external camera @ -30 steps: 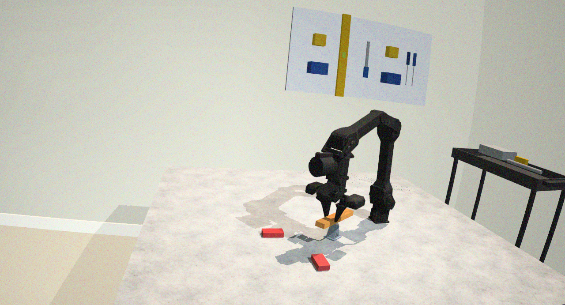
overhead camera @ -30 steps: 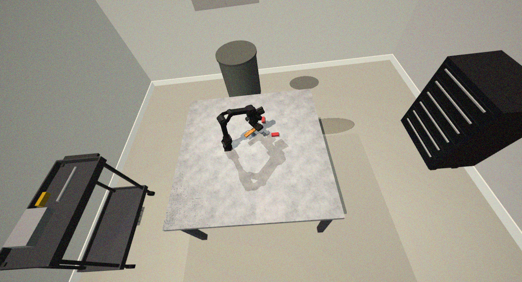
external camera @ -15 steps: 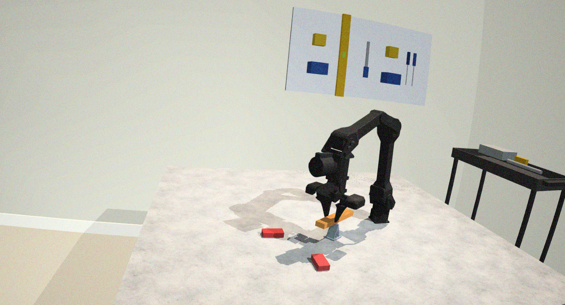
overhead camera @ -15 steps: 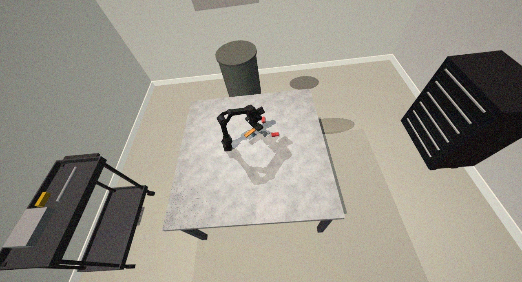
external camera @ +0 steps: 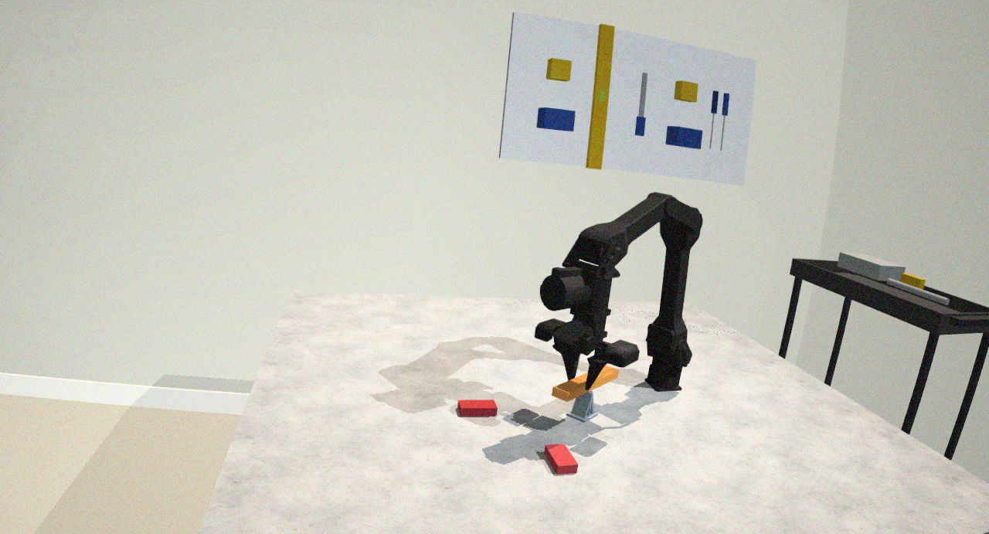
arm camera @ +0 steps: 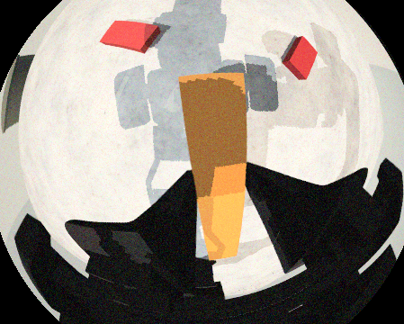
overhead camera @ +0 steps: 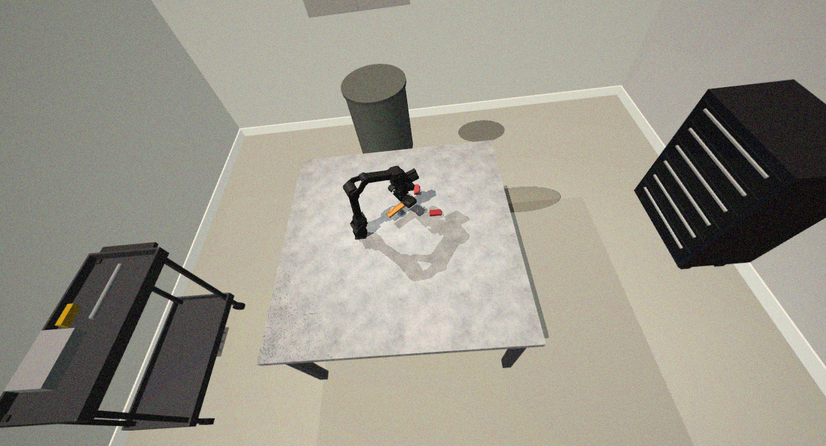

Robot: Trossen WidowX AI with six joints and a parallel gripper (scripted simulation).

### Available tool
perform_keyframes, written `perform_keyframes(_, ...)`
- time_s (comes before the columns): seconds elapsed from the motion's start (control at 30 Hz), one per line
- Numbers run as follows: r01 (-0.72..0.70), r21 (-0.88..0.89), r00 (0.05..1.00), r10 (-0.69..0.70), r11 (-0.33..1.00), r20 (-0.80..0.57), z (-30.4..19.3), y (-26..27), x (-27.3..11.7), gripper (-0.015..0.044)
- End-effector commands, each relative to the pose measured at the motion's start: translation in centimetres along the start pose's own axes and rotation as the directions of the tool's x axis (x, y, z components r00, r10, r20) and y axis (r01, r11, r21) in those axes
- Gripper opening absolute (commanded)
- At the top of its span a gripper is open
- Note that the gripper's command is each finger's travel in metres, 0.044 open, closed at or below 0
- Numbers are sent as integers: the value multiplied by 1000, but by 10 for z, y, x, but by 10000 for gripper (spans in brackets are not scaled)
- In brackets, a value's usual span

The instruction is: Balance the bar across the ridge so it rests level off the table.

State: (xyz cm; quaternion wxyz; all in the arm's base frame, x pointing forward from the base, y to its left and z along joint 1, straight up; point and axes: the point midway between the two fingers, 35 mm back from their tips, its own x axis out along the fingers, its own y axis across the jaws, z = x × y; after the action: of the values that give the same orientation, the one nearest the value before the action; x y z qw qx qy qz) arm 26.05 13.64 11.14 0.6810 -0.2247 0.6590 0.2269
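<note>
The orange bar [overhead camera: 395, 210] [external camera: 565, 392] [arm camera: 215, 126] is held roughly level above the table [overhead camera: 462, 304] [external camera: 359, 489]. My gripper [external camera: 579, 383] [arm camera: 219, 168] is shut on the bar near its middle, with one finger on each long side. The grey-blue ridge [external camera: 582, 408] stands on the table directly under the bar. In the exterior view the bar's underside is at the ridge's top; whether they touch is not clear. Both bar ends are off the table. In the wrist view the bar hides the ridge.
One red block [overhead camera: 435, 212] [external camera: 560, 459] [arm camera: 130, 36] and another red block [overhead camera: 416, 189] [external camera: 477, 408] [arm camera: 300, 58] lie on the table beyond the bar's far end. A dark cart [overhead camera: 184, 351] [external camera: 898, 309] stands beside the table. A dark bin [overhead camera: 378, 111] and a black drawer cabinet [overhead camera: 750, 212] stand on the floor.
</note>
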Motion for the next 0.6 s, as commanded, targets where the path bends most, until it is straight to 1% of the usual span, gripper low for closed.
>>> perform_keyframes(0.0,-2,0,1000,2,1000,-1,0,0,1,0)
perform_keyframes(0.57,-2,0,1000,2,1000,-1,0,0,3,0)
